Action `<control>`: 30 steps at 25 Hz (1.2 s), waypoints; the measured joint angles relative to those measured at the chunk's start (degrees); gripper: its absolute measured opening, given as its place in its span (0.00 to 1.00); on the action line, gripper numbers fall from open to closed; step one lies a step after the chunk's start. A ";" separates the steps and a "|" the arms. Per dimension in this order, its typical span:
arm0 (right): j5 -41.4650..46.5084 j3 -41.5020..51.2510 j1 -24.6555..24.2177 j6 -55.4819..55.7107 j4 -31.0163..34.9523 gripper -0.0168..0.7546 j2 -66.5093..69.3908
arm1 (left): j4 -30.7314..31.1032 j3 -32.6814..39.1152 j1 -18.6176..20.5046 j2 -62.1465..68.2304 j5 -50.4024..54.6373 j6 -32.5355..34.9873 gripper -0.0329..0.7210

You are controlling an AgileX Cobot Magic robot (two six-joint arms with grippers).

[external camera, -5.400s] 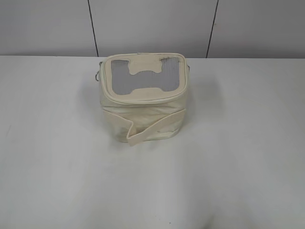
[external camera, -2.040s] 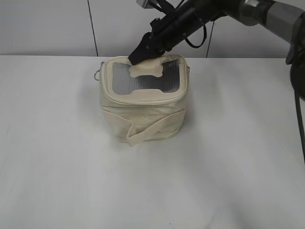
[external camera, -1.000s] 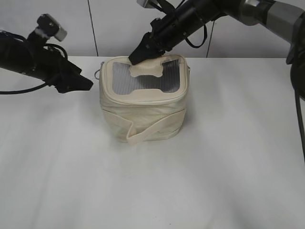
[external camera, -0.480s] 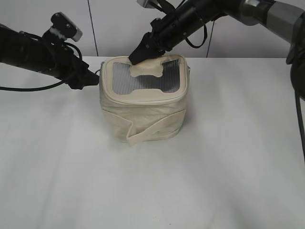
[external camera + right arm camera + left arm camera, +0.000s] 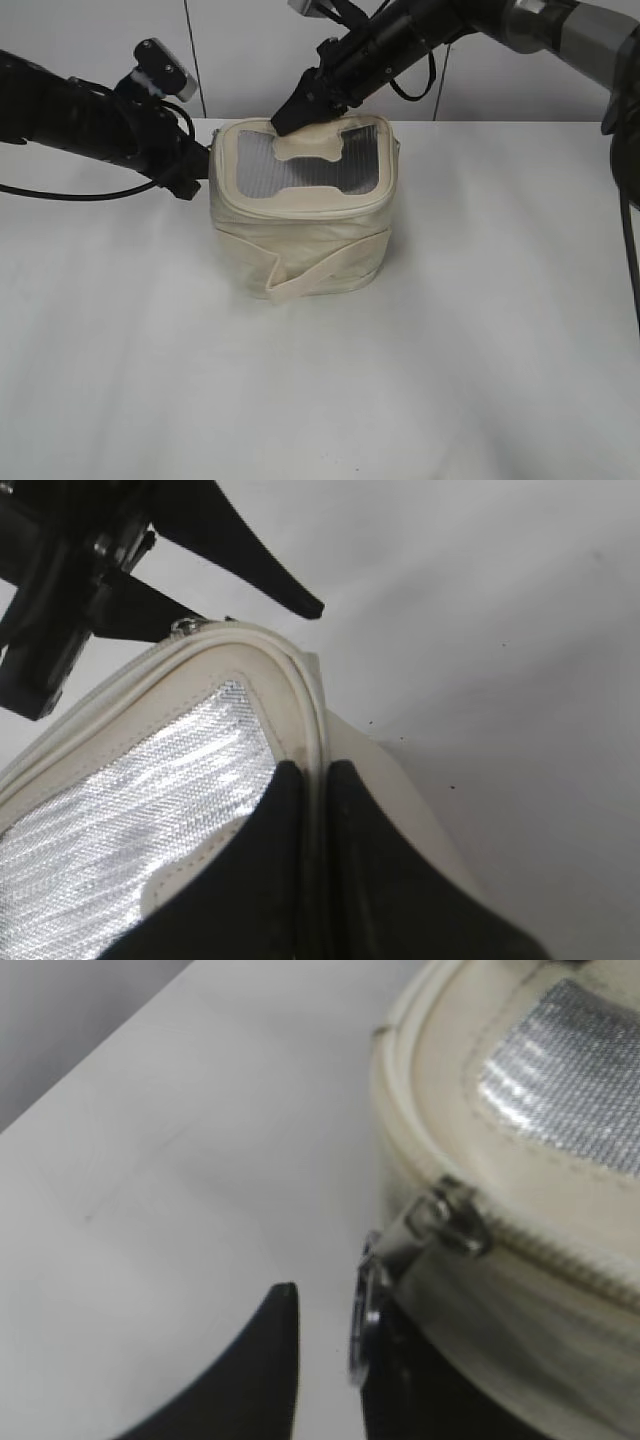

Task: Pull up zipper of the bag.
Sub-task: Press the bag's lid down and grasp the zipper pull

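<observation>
The cream bag (image 5: 300, 225) stands upright mid-table, its grey mesh top and bone-shaped patch (image 5: 308, 147) facing up. My right gripper (image 5: 285, 120) is shut on the bag's back top rim (image 5: 300, 695), one finger on each side of it (image 5: 317, 772). My left gripper (image 5: 196, 168) is closing at the bag's top left corner. In the left wrist view the zipper's silver slider (image 5: 450, 1222) sits on the cream zip track (image 5: 565, 1260). Its ring pull (image 5: 362, 1310) hangs between my left gripper's (image 5: 335, 1305) fingers, against the right one.
A cream strap band (image 5: 325, 270) wraps the bag's front and sticks out at the lower left. The white table (image 5: 480, 350) extends all round; a grey panelled wall (image 5: 240, 50) stands behind. My left gripper's fingers (image 5: 250, 565) show beyond the rim in the right wrist view.
My left arm has come in from the left and moved right up to the bag's top left corner. My right gripper has closed on the back rim.
</observation>
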 joint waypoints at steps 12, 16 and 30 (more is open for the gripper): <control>0.03 0.00 0.00 2.54 0.00 0.09 0.00 | 0.05 1.92 -0.51 -3.80 -0.81 -1.87 0.05; 0.03 0.00 0.00 4.24 -0.05 0.09 0.00 | 0.00 7.12 -0.45 -8.31 -2.78 -2.64 0.05; -0.33 0.00 0.00 9.17 -0.07 0.08 0.00 | -2.07 21.07 -0.87 -23.12 -2.67 -3.79 0.05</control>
